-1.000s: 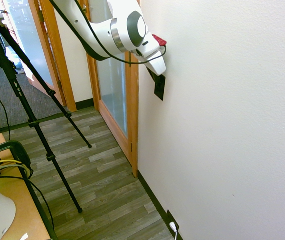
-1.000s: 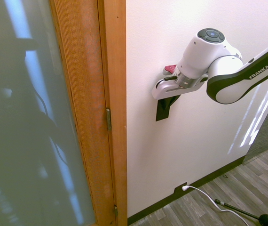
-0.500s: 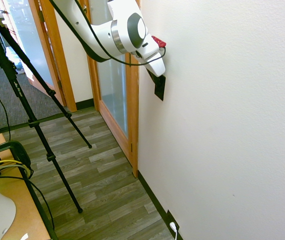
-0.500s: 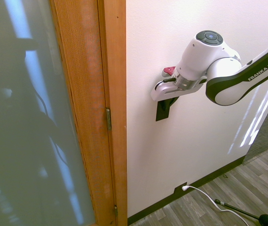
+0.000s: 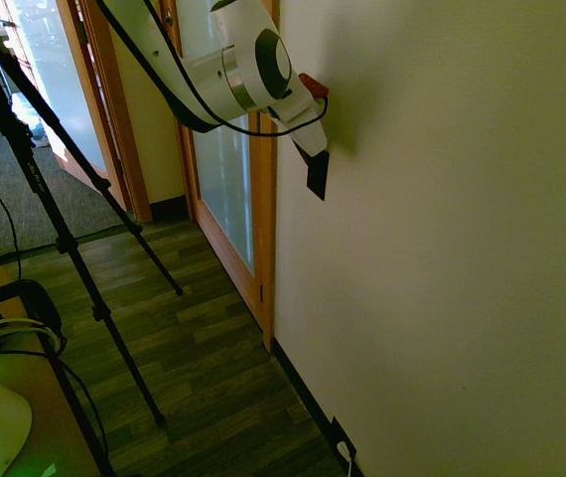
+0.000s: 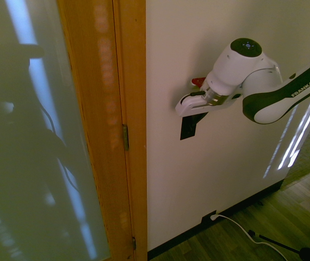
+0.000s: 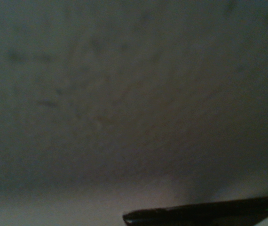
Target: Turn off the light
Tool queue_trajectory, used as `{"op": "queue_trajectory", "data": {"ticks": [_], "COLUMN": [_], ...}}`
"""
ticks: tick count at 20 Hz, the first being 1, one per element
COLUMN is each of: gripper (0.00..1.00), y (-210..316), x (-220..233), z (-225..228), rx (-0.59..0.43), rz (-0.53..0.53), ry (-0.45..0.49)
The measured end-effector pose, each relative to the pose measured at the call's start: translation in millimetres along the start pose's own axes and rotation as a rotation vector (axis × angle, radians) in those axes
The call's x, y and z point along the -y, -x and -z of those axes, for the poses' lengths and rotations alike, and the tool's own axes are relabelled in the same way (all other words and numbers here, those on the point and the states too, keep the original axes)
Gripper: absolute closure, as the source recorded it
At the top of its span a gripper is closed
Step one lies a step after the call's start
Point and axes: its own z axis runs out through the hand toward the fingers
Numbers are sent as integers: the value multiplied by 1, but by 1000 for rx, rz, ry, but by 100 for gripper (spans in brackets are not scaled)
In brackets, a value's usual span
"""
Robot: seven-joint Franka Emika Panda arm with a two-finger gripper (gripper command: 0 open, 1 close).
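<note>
First exterior view: gripper pressing fingers together, sitting at black switch plate on wall; glass door standing beside hand.

Second exterior view: door frame standing near hand; white plug sitting well below.

Wrist view: dark edge showing, blurred.

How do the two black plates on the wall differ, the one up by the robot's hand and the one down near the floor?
The upper plate has the robot's gripper right at it, partly covering it; the lower plate has no gripper near it. The lower plate has a white plug in it, while no plug shows on the visible part of the upper plate. Both are dark and sit on the same pale wall.
</note>
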Motion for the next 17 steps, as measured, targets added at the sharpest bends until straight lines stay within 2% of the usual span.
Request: {"op": "queue_trajectory", "data": {"ticks": [9,17], "gripper": [100,100], "y": [26,56], "x": [-44,-78], "z": [58,80], "rx": [-22,-18], "rz": [-37,-59], "ry": [25,45]}}
